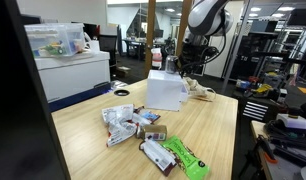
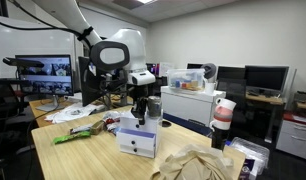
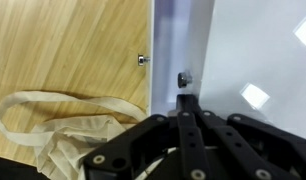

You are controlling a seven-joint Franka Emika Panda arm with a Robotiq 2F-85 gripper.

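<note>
My fingers (image 3: 181, 110) are pressed fully together, holding nothing, and hang just over the small white drawer unit (image 2: 138, 142) mid-table (image 1: 218, 125). It looks like light, rigid plastic and likely to skid, so I'd take it by the tiny drawer knob (image 3: 183, 76). A limp cloth bag (image 3: 63, 125) crowds one side, while the snack packets (image 1: 143, 130) lie well apart.

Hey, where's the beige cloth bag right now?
In both exterior views the beige cloth bag lies crumpled on the wooden table, right beside the white drawer box.
</note>
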